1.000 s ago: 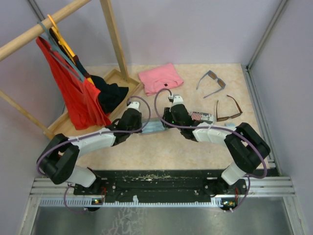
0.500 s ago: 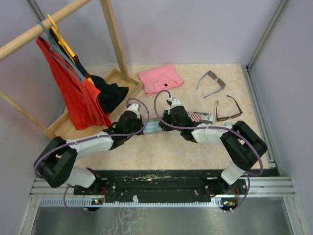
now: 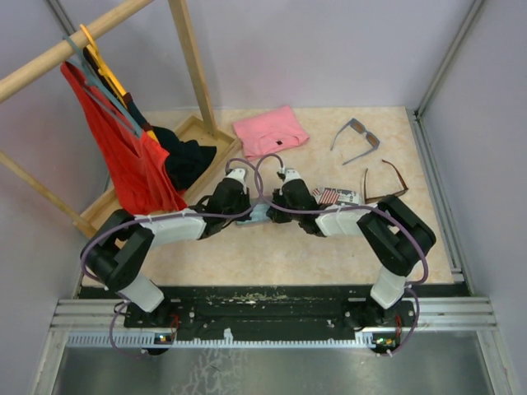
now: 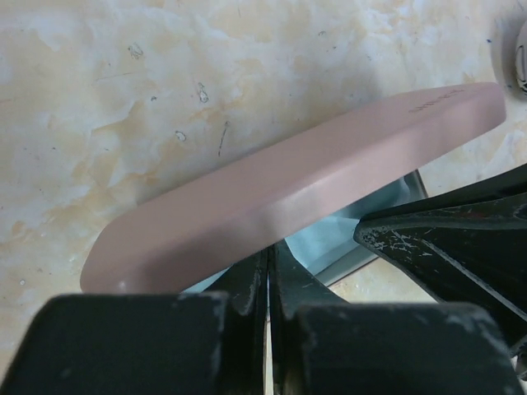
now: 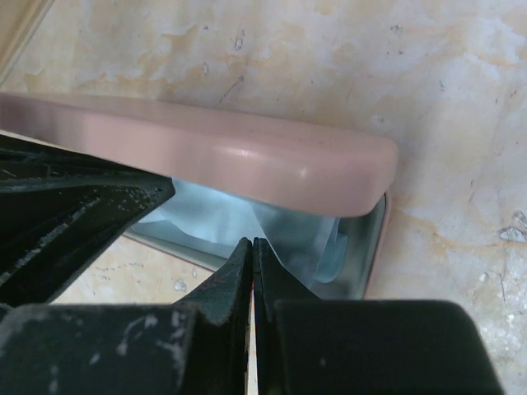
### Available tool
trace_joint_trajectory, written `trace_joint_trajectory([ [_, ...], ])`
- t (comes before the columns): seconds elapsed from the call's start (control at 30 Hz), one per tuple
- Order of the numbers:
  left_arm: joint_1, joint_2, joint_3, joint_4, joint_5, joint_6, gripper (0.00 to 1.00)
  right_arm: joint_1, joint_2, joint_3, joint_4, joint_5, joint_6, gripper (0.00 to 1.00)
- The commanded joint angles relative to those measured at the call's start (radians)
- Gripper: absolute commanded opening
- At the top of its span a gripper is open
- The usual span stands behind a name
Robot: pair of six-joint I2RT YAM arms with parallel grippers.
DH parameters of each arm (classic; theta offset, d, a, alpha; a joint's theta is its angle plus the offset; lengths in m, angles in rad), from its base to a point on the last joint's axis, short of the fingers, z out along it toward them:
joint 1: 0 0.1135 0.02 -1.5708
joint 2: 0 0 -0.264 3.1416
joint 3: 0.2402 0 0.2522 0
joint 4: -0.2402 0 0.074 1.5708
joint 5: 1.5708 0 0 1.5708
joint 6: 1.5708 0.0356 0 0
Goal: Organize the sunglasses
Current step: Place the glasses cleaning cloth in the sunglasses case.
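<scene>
From above, the grey-blue sunglasses with dark lenses [image 3: 356, 136] lie at the far right of the beige marbled table [image 3: 288, 255], temples spread. The thin brown-framed sunglasses with brownish lenses [image 3: 385, 183] lie nearer, just beside the flag-patterned oblong case [image 3: 339, 196]. That makes two pairs, neither of them touched by an arm. The left gripper [image 3: 249, 211] and right gripper [image 3: 273, 207] meet nose to nose mid-table over a scrap of light blue [image 3: 260, 216], well apart from the grey-blue pair. Also here are one folded pink garment [image 3: 270, 130] and one wooden rack [image 3: 191, 58] hung with red clothing.

I judge both pairs to be light and rigid at the front but loose at the hinges. The lenses would scratch or smudge easily, and the brown frame is thin enough to bend. The bridge or the top bar of the frame looks like the safest hold, with no pad on the glass.

In the left wrist view, a pink oblong hard-shell case [image 4: 288, 197] stands ajar, with a light blue cloth [image 4: 350, 247] inside. The left jaws are closed to a hairline slit just under the lid. I cannot tell whether a fold of cloth is pinched between them.

In the right wrist view, the same single pink case is seen from the other side, its metal-rimmed tray holding the crumpled cloth. The right jaws are likewise pressed together at the cloth's edge, and whether they hold any of it cannot be told. That gives two cases and one cloth in sight.
</scene>
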Motion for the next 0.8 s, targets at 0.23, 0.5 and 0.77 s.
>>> trace_joint_trajectory([
  [0.23, 0.004, 0.043, 0.006, -0.017, -0.041, -0.009, 0.00, -0.012, 0.014, 0.068, -0.015, 0.053, -0.017, 0.00],
  [0.5, 0.005, 0.040, -0.007, -0.024, -0.067, -0.002, 0.00, -0.012, 0.013, 0.077, -0.045, 0.111, -0.037, 0.00],
  [0.77, 0.006, 0.037, -0.013, -0.024, -0.074, -0.002, 0.00, -0.012, 0.008, 0.086, -0.082, 0.156, -0.051, 0.00],
])
